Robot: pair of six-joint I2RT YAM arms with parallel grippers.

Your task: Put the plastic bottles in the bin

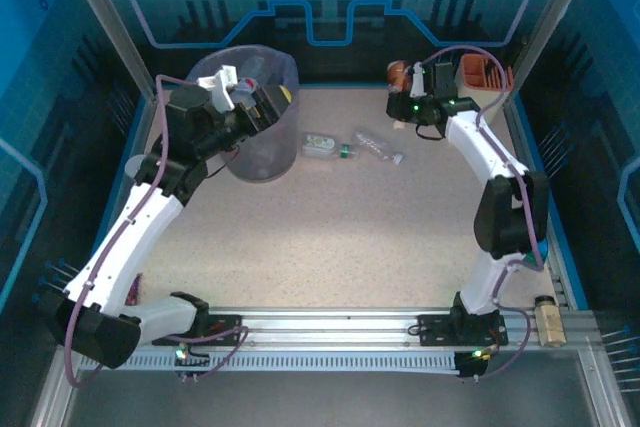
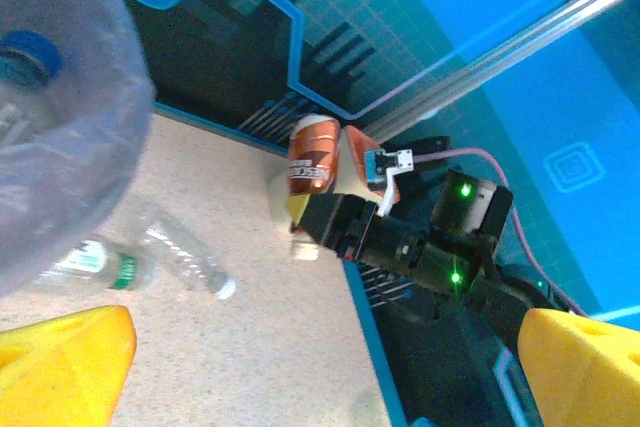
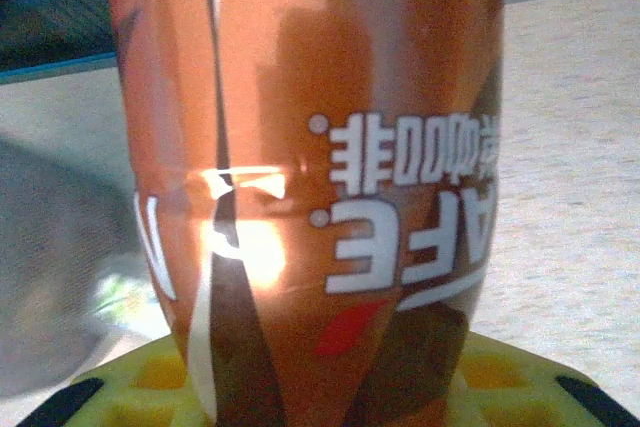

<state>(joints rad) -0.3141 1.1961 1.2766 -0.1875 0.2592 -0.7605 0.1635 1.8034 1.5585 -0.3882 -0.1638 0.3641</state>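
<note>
A brown, orange-labelled plastic bottle [image 1: 397,74] [image 3: 320,177] is held up above the table near the back right corner of the table, and my right gripper [image 1: 406,107] [image 3: 320,392] is shut on it; its yellow pads [image 3: 130,377] press its lower part. From the left wrist view the same bottle [image 2: 315,157] rises out of the right gripper [image 2: 320,222]. My left gripper [image 1: 283,104] [image 2: 320,377] hangs open over the rim of the grey-lavender bin [image 1: 262,152], holding nothing. Inside the bag liner [image 2: 70,147] lies a blue-capped bottle [image 2: 20,57]. Two clear bottles, one green-labelled [image 1: 320,145] [image 2: 95,265] and one bare [image 1: 378,147] [image 2: 185,257], lie on the table right of the bin.
An orange holder [image 1: 487,72] sits in the back right corner behind the right arm. A tan-capped bottle [image 1: 546,319] stands by the right end of the front rail. Blue edging [image 2: 365,327] borders the table's right side.
</note>
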